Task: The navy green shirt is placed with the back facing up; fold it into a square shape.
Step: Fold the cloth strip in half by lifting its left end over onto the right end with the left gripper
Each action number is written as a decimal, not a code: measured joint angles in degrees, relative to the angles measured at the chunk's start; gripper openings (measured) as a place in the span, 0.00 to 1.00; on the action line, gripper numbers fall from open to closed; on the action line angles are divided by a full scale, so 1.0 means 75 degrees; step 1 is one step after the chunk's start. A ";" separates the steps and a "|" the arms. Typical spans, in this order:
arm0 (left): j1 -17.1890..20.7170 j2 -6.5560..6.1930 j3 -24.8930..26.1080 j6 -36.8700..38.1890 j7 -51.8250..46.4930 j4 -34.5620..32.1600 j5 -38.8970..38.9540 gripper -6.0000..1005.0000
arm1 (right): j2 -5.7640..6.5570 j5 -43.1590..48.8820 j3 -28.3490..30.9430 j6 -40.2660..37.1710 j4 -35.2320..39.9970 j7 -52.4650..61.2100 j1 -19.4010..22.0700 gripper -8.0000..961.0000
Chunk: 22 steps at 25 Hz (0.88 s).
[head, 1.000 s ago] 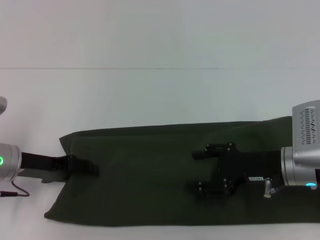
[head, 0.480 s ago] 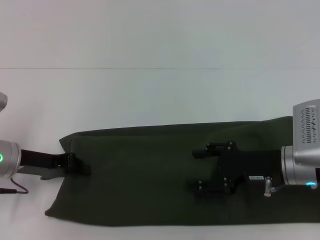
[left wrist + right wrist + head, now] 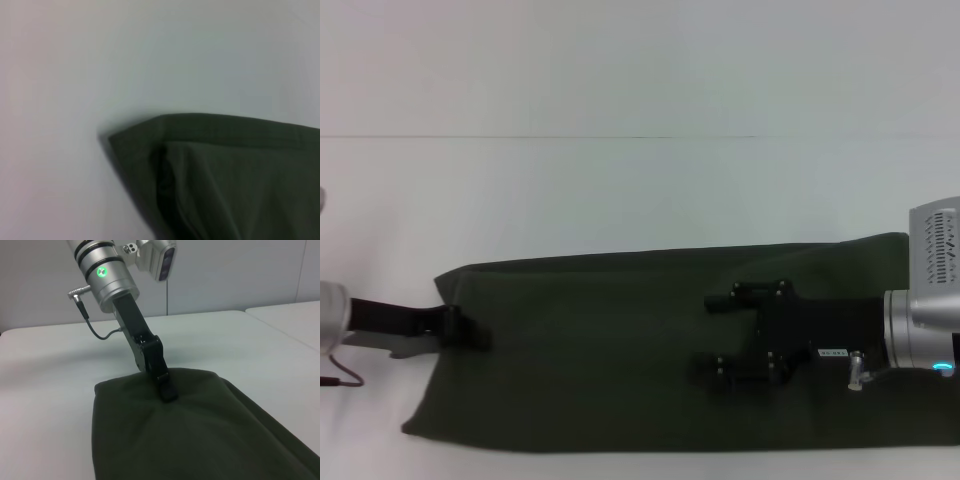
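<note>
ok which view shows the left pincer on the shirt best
The right wrist view: the left pincer comes down on the end edge of the navy green shirt, seen whole. The head view shows it small at the shirt's left end. The left wrist view shows only cloth.

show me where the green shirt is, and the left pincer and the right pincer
navy green shirt (image 3: 610, 360): head view, the middle of the folded cloth.
left pincer (image 3: 167, 390): right wrist view, the tip resting on the shirt's end.
right pincer (image 3: 715, 338): head view, between its two spread fingertips, over the shirt.
</note>
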State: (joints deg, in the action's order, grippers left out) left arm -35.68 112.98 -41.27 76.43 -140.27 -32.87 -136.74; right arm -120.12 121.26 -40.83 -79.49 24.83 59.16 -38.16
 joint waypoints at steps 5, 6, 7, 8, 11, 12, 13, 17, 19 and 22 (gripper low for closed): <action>0.0111 -0.0335 0.0053 0.0176 0.0000 -0.0008 0.0000 0.08 | 0.0025 -0.0280 0.0009 -0.0032 0.0015 0.0011 0.0090 0.78; 0.0146 -0.0420 0.0058 0.0239 0.0000 -0.0021 0.0000 0.08 | 0.0029 -0.0315 0.0010 -0.0036 0.0019 0.0011 0.0106 0.78; 0.0186 -0.0503 0.0067 0.0288 -0.0002 -0.0048 -0.0001 0.08 | 0.0030 -0.0335 0.0010 -0.0038 0.0021 0.0011 0.0120 0.78; 0.0209 -0.0548 0.0072 0.0321 -0.0006 -0.0075 -0.0016 0.08 | 0.0030 -0.0346 0.0010 -0.0039 0.0023 0.0011 0.0126 0.78; 0.0282 -0.0727 0.0362 0.0428 -0.0054 -0.0356 -0.0514 0.08 | 0.0032 -0.0353 0.0004 -0.0040 0.0025 0.0011 0.0131 0.78; 0.0282 -0.0761 0.0490 0.0468 -0.0060 -0.0418 -0.0712 0.08 | 0.0033 -0.0354 0.0000 -0.0040 0.0026 0.0011 0.0131 0.78; 0.0279 -0.0828 0.0751 0.0540 -0.0068 -0.0529 -0.1077 0.08 | 0.0033 -0.0355 -0.0004 -0.0040 0.0027 0.0011 0.0131 0.78; 0.0240 -0.0967 0.1178 0.0769 -0.0237 -0.0951 -0.1963 0.08 | 0.0033 -0.0359 -0.0009 -0.0040 0.0028 0.0011 0.0131 0.78; 0.0238 -0.0998 0.1311 0.0899 -0.0284 -0.1167 -0.2126 0.08 | 0.0031 -0.0360 -0.0034 -0.0035 0.0017 0.0011 0.0131 0.78; 0.0183 -0.1077 0.1578 0.1111 -0.0344 -0.1241 -0.2143 0.08 | 0.0023 -0.0355 -0.0059 -0.0003 -0.0007 0.0007 0.0131 0.78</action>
State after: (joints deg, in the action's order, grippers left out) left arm -34.31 104.90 -29.43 84.76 -142.85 -42.18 -152.82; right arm -119.95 118.59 -41.27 -79.51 24.77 59.21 -37.18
